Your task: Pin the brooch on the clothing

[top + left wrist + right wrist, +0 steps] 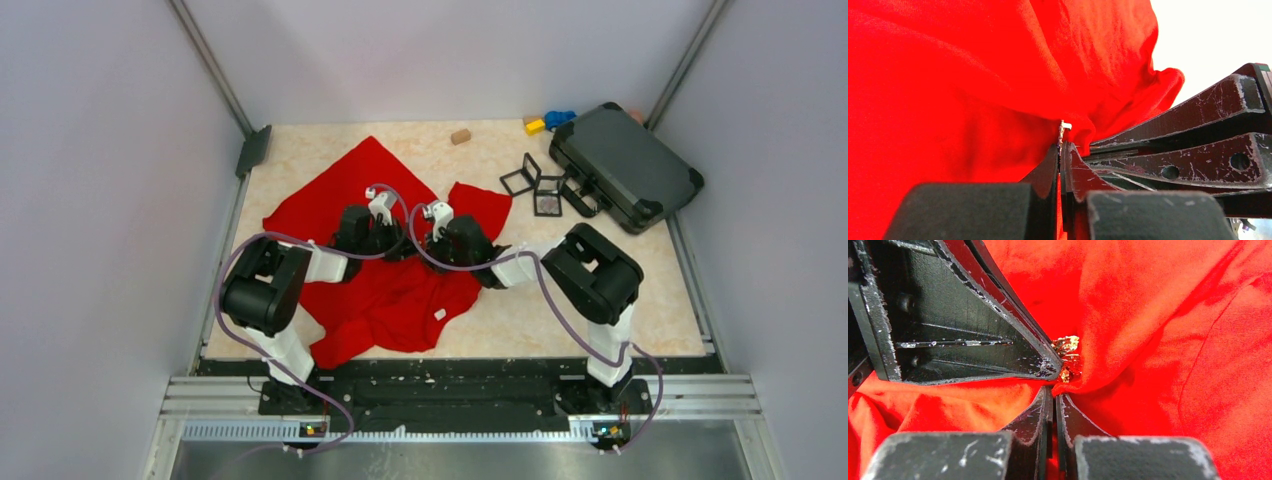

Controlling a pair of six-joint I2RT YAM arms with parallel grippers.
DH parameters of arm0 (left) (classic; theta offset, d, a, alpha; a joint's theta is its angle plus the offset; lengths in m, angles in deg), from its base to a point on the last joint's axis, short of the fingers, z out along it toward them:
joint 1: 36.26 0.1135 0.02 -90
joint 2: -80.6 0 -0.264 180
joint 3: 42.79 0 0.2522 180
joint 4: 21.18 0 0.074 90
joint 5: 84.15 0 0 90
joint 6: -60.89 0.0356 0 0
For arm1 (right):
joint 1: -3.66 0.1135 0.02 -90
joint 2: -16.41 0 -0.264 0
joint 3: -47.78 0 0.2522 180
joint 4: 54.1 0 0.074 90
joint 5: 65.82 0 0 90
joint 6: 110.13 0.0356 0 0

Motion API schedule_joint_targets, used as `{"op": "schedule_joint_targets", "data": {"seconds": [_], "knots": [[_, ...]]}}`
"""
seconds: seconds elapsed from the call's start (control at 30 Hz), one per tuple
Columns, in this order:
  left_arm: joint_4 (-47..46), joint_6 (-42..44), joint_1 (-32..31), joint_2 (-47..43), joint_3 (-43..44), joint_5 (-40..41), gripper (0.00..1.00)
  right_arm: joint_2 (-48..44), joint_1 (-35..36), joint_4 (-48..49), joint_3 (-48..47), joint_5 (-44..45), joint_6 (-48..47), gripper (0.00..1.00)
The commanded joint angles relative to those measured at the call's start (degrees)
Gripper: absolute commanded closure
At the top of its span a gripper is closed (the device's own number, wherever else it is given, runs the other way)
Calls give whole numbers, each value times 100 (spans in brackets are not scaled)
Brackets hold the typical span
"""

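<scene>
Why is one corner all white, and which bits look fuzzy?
Left wrist view: the top right corner behind the clothing is washed out to plain white, and the bottom edge is fuzzy. Right wrist view: the brooch glints with glare, bottom edge fuzzy too. Top view: even light, all sharp.

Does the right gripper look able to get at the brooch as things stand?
Probably not freely: the brooch lies just beyond the shut tips of the right gripper, but the left gripper seems to hold it, and the clothing bunches against it.
</scene>
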Motion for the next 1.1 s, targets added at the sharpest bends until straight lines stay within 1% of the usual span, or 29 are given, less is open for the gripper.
{"op": "schedule_joint_targets", "data": {"seconds": [0.0,0.1,0.17,0.2,0.27,0.37,0.47,0.73,0.77,0.87,0.9,1.07], "knots": [[-427,-102,-119,-35,17,-508,100,-315,58,-374,-152,-121,-160,98],[-229,-29,-104,-40,73,-397,100,-907,53,-571,-16,153,-292,78],[-177,-9,-95,-50,73,-359,100,-1289,33,-713,88,333,-384,69],[-161,-15,-84,-51,74,-354,100,-1445,-1,-812,140,405,-423,66],[-135,-7,-72,-60,69,-340,100,-1709,-87,-1003,205,526,-467,64],[-129,9,-60,-68,68,-342,100,-1939,-224,-1052,411,612,-514,63],[-150,13,-57,-69,77,-382,100,-1981,-347,-970,596,613,-461,61],[-286,62,-58,-130,22,-547,100,-1476,-392,-382,665,266,-196,61],[-292,75,-54,-132,17,-565,100,-1402,-392,-317,647,245,-176,62],[-280,106,-59,-137,37,-613,100,-1089,-424,-274,500,200,-172,74],[-272,119,-56,-132,34,-621,100,-993,-439,-271,453,171,-166,76],[-151,206,-60,-135,87,-632,100,-766,-463,-117,386,14,-145,79]]}}
